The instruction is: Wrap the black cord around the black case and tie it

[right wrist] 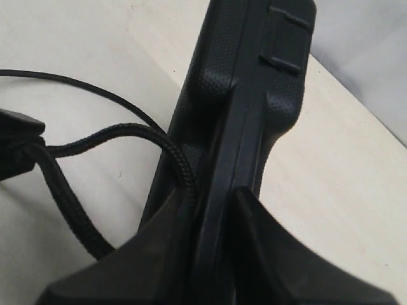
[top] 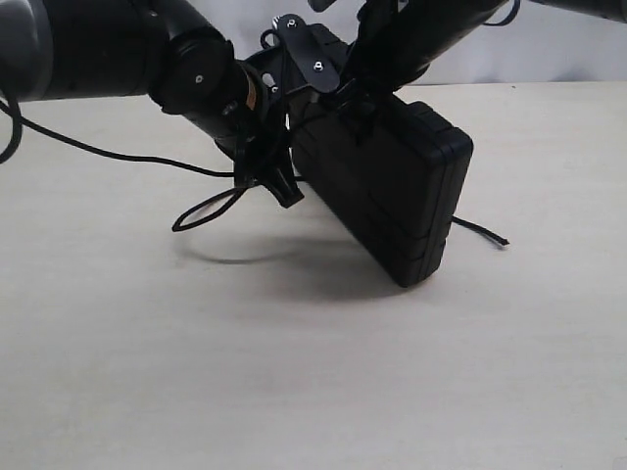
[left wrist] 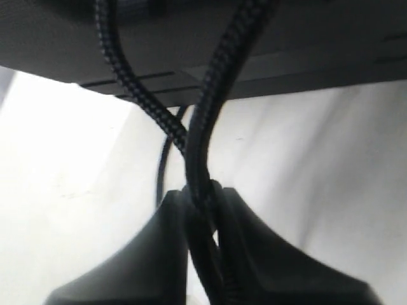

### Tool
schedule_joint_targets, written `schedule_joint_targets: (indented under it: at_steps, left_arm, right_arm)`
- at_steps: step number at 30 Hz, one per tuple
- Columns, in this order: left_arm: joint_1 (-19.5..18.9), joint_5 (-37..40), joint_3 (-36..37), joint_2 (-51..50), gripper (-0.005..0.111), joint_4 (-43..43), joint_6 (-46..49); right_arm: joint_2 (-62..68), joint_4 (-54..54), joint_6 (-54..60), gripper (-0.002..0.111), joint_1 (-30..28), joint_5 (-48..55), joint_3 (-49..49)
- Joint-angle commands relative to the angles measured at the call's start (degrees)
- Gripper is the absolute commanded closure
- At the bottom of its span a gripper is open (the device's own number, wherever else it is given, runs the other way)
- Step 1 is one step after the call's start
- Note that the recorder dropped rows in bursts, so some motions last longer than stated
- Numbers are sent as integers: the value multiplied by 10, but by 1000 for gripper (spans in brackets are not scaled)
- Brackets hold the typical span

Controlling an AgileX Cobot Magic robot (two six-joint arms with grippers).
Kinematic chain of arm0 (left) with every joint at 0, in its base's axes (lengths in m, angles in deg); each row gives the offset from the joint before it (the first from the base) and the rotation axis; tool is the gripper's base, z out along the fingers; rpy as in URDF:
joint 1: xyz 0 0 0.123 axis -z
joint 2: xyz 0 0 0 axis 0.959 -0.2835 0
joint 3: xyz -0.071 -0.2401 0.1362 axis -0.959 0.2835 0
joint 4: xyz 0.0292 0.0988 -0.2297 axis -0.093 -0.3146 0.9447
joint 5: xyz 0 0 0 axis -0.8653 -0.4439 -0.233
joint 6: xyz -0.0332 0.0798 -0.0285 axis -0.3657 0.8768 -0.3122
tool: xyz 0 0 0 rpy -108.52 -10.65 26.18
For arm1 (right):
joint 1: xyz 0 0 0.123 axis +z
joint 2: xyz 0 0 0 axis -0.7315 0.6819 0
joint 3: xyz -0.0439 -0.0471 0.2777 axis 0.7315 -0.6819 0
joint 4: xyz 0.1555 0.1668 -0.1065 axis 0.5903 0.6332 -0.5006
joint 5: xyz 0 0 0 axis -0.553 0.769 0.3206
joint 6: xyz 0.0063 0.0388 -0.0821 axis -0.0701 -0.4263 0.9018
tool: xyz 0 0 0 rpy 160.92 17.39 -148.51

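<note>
Exterior view. Item one: black case (top: 392, 191), tilted on edge, hanging below the right end effector (top: 355, 96), which grips its upper edge. We cannot tell whether its lowest corner touches the worktop (top: 294, 392). Item two: black cord (top: 206, 211), a loop hanging above the worktop just below and beside the left end effector (top: 269, 181). Its frayed tip shows on the far side of the case from that end effector. The two end effectors stand near each other at the case's upper edge.

Left wrist view. We record the left end effector nearly closed, jaws pinched on the braided cord. Two strands cross just ahead of the jaw tips and run on to the underside of the case, close in front.

Right wrist view. We record the right end effector clamped on the case's rim, one jaw on each face. The cord passes over one jaw and runs off to the left end effector nearby.
</note>
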Motion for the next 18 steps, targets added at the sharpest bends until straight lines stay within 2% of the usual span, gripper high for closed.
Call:
schedule_joint_targets:
  at_steps: [1, 3, 8, 18]
  left_arm:
    - [1, 19, 1, -5, 107, -55, -46]
    - [1, -10, 9, -5, 107, -39, -49]
    - [1, -143, 64, -5, 107, -23, -76]
    - [-33, -219, 118, -4, 107, 8, -79]
  right_arm:
    - [53, 48, -16, 104, 2, 182, -35]
    - [53, 48, -16, 104, 2, 182, -35]
    - [53, 48, -16, 104, 2, 183, -35]
    - [53, 48, -16, 104, 2, 182, -35]
